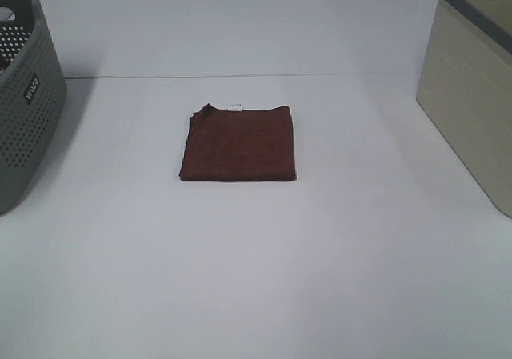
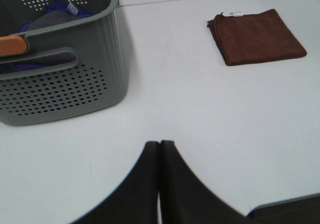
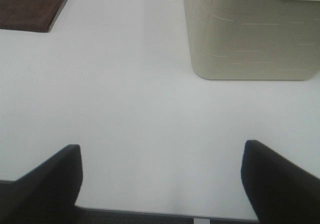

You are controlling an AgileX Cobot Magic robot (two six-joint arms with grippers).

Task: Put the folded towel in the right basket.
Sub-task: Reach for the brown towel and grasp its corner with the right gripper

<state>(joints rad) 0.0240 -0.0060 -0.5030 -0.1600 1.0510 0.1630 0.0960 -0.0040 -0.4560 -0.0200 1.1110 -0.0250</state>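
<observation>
A folded brown towel (image 1: 239,143) with a small white tag lies flat in the middle of the white table. It also shows in the left wrist view (image 2: 256,36) and, partly, in the right wrist view (image 3: 31,5). The right basket (image 1: 474,87) is beige with a grey rim, at the table's right edge; it also shows in the right wrist view (image 3: 250,32). My left gripper (image 2: 159,149) is shut and empty, near the table's front edge. My right gripper (image 3: 161,156) is open and empty, well short of the basket. Neither arm shows in the exterior high view.
A grey perforated basket (image 1: 24,103) stands at the left edge; in the left wrist view (image 2: 60,84) it holds blue and grey cloth and an orange item. The table's front edge (image 2: 285,204) lies close to both grippers.
</observation>
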